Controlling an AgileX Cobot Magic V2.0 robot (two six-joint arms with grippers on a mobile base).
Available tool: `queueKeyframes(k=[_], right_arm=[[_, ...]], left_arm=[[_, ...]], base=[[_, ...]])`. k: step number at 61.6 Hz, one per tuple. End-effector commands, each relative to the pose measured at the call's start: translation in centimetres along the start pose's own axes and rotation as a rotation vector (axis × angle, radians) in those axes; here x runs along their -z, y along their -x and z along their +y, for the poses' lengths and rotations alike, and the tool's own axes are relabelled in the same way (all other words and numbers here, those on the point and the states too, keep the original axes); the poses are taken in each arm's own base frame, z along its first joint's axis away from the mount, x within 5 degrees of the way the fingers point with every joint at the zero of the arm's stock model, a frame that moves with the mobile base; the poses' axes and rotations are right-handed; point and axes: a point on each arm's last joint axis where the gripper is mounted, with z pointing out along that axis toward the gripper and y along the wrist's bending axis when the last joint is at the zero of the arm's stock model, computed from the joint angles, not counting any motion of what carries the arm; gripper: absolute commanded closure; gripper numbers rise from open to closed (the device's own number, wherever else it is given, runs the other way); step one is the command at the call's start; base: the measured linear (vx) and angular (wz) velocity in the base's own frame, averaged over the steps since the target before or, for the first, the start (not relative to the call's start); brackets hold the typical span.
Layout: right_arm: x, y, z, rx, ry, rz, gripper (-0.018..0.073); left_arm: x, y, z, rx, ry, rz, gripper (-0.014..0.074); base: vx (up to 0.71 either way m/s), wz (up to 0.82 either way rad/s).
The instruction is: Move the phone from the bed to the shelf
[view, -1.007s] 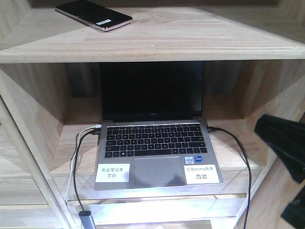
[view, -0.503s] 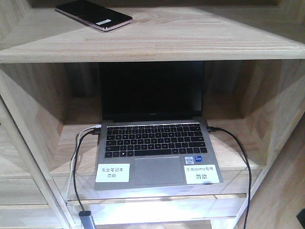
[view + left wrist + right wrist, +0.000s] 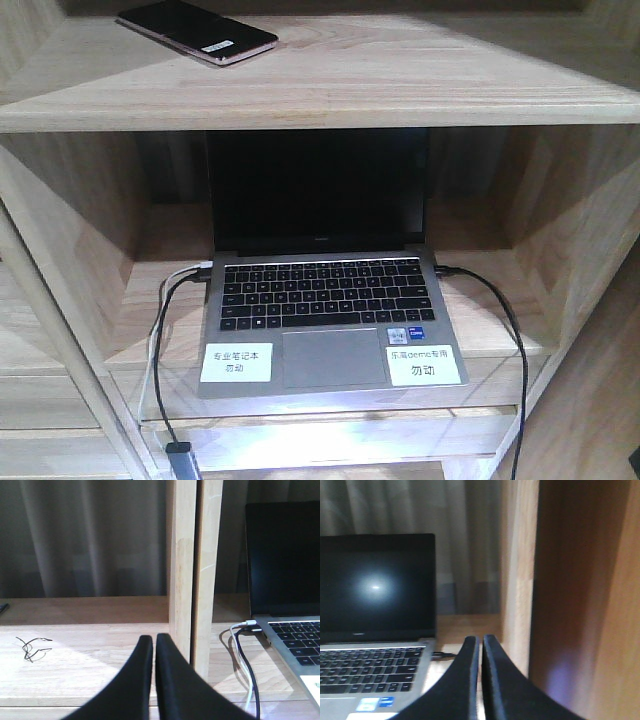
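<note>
Front view: the phone (image 3: 196, 31), a glossy black slab with a pinkish edge and a small white sticker, lies flat on the top board of the light wooden shelf (image 3: 400, 85), toward its left rear. The bed is not in view. Below it an open silver laptop (image 3: 325, 300) sits in a compartment, with cables (image 3: 512, 340) plugged into both sides. Two white labels on its palm rest carry Chinese writing; the right one includes the word "demo". A small blue sticker beside it is too small to read.

Left wrist view: the left hand (image 3: 154, 645) has its black fingers pressed together, holding nothing, facing a shelf upright.

Right wrist view: the right hand (image 3: 480, 645) is likewise pressed together and empty, near the laptop's right edge.

The placement looks complete. The likely risk is an arm snagging a laptop cable or knocking an upright while drawing away.
</note>
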Motion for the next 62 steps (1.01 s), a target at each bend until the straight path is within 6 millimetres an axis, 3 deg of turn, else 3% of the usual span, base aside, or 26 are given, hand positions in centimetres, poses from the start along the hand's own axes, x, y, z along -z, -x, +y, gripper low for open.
queueKeyframes(k=[1,28,43,62], right_arm=[[0.0,1.4,-0.3,0.023,-0.038,-0.069,0.0565],[0.0,1.4,-0.1,0.06,-0.017,-0.069,0.0565],[1.1,-1.7,-0.1,0.019,-0.016,-0.133,0.0565],[1.6,-2.3,-0.2,0.049,-0.021,-0.099,0.0565]], left_arm=[[0.3,1.4,0.2,0.014,0.01,-0.107,0.0595],[0.3,1.4,0.2,0.014,0.01,-0.107,0.0595],[0.3,1.4,0.2,0.014,0.01,-0.107,0.0595],[0.3,1.4,0.2,0.014,0.01,-0.107,0.0595]], base=[[0.0,0.0],[0.0,0.0],[0.0,0.0],[0.0,0.0]])
